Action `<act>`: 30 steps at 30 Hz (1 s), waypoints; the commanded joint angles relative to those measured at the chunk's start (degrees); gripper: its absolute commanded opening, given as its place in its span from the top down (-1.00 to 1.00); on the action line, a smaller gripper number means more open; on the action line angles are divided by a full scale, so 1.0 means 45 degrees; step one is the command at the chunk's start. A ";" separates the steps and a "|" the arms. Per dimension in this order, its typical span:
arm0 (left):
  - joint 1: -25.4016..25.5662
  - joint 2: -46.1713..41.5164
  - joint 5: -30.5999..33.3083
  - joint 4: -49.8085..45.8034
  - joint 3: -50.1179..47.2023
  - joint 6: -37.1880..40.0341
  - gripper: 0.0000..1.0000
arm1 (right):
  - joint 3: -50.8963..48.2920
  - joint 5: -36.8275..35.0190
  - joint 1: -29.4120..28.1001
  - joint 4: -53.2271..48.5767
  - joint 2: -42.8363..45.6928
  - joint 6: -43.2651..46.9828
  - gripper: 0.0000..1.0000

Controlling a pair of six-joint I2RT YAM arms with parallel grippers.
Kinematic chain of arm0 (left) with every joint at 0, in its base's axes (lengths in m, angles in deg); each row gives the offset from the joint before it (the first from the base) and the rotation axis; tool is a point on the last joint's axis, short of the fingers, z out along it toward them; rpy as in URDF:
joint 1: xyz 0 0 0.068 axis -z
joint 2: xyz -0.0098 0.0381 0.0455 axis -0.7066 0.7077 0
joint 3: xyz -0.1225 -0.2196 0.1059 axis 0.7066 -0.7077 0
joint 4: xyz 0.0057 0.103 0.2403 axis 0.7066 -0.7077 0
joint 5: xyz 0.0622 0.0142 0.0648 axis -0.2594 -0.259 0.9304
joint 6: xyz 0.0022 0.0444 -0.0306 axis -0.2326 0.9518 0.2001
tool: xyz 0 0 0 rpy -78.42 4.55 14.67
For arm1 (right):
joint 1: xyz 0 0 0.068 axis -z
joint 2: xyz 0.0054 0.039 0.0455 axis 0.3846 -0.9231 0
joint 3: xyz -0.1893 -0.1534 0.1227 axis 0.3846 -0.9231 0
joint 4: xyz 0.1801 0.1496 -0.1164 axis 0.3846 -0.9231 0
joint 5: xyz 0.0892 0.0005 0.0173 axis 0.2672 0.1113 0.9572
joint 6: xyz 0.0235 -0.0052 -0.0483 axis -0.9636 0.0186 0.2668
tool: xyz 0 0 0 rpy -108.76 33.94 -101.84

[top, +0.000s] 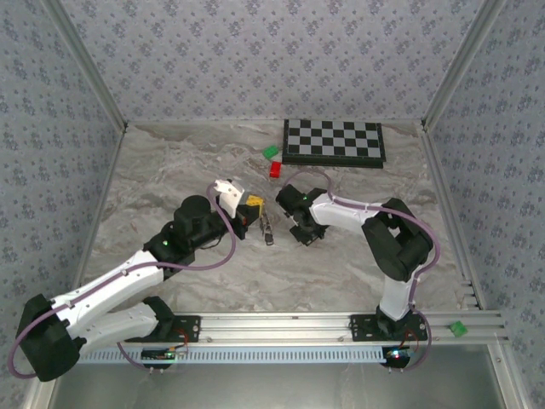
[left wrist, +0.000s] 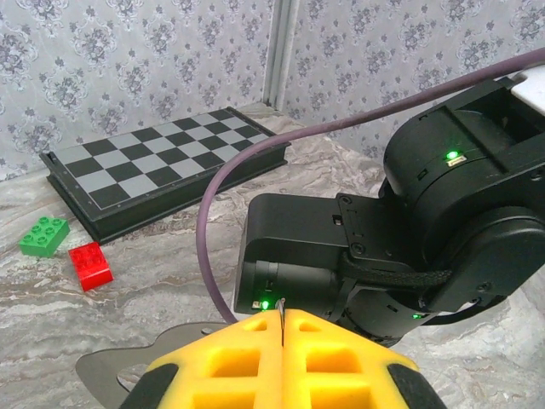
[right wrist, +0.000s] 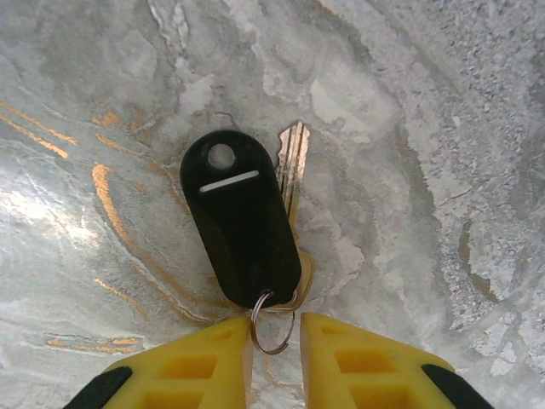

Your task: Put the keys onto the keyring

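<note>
In the right wrist view a key with a black oval tag (right wrist: 243,226) lies flat on the marble table, and a metal blade (right wrist: 293,158) shows from beneath it. The thin wire keyring (right wrist: 271,351) hangs from the tag's near end. My right gripper (right wrist: 274,328) stands narrowly open with the ring between its yellow fingertips. Only the left pad touches the wire. My left gripper (left wrist: 281,328) is shut on a thin metal sliver seen edge-on, and I cannot tell whether it is key or ring. More small dark keys (top: 267,228) lie between the left gripper (top: 254,204) and the right gripper (top: 305,235).
A folded chessboard (top: 333,141) lies at the back of the table, with a green block (top: 271,152) and a red block (top: 276,168) at its left end. The right arm's wrist (left wrist: 400,239) is directly ahead of my left gripper. Patterned walls enclose three sides.
</note>
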 commanded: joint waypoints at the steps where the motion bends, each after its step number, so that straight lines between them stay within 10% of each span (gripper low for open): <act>1: 0.0097 -0.0253 0.0122 0.0375 0.0050 0.0178 1.00 | 0.0246 -0.0155 0.0145 0.0022 -0.0231 0.0047 0.58; 10: 0.0127 -0.0268 0.0113 0.0326 0.0087 0.0197 1.00 | 0.0219 -0.0318 0.0207 0.0285 -0.0242 0.0047 0.66; 14: 0.0171 -0.0257 0.0136 0.0322 0.0096 0.0236 1.00 | 0.0237 -0.0228 0.0192 0.0333 -0.0200 0.0067 1.00; 30: 0.0181 -0.0186 0.0176 0.0359 0.0087 0.0236 1.00 | -0.1648 0.2839 0.0603 0.1518 0.4001 -0.0377 1.00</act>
